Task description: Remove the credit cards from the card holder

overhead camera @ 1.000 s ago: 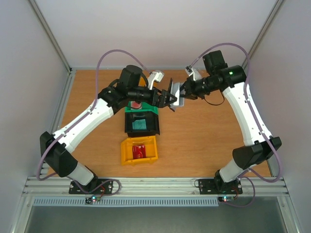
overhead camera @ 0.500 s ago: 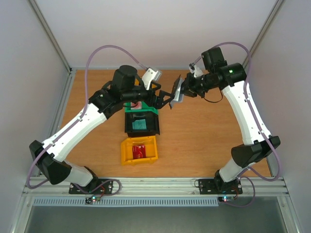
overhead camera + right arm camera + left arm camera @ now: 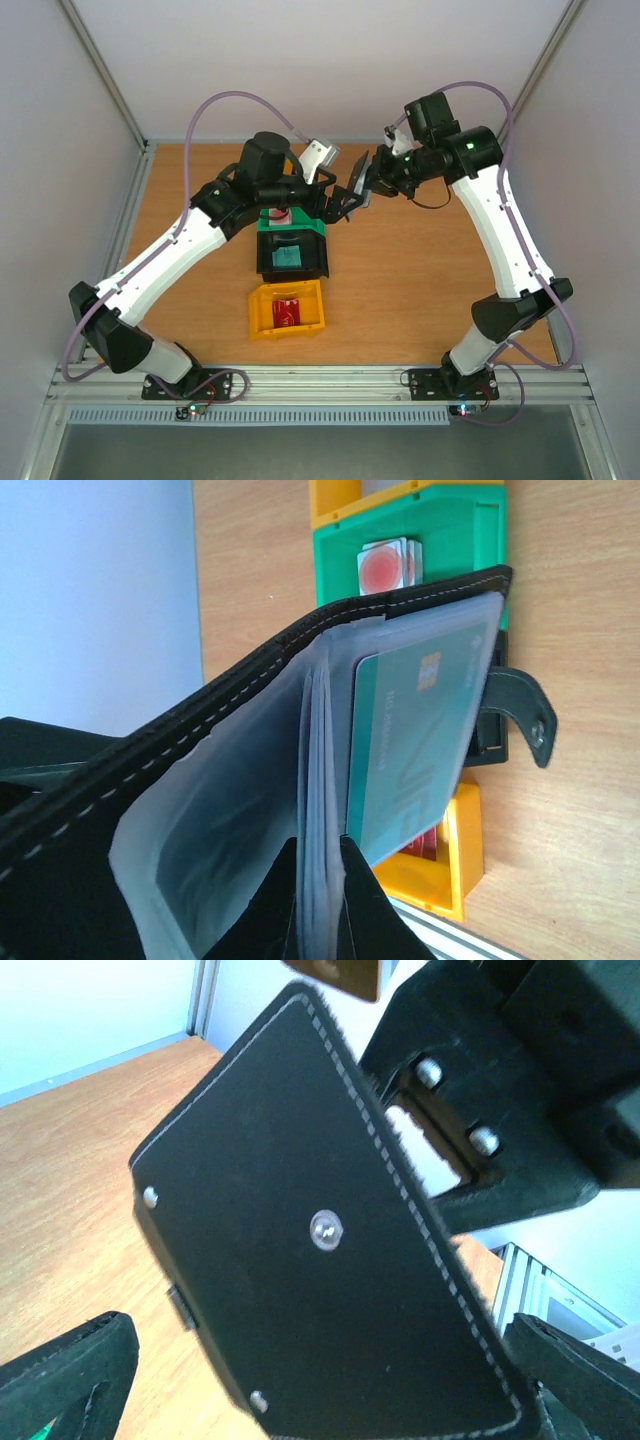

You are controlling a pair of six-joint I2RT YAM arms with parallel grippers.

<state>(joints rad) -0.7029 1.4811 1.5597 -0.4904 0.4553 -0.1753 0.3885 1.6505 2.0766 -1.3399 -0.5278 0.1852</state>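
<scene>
The right gripper (image 3: 377, 181) is clenched on the black card holder (image 3: 300, 1260), holding it in the air just beyond the green bin (image 3: 305, 224) — the holder is spread open, its clear pockets fanned, a teal credit card (image 3: 410, 745) sitting in one pocket and the snap strap (image 3: 525, 715) hanging loose. The left gripper (image 3: 345, 200) is released, its fingers (image 3: 60, 1380) spread to either side of the holder's stitched outer cover. On the wooden table (image 3: 420, 280) the green bin holds white cards with red circles (image 3: 385, 565), the black bin (image 3: 320, 255) a teal card (image 3: 287, 256) and the yellow bin (image 3: 258, 312) a red card (image 3: 286, 312) — four bins in one row, with another yellow bin behind the green one
</scene>
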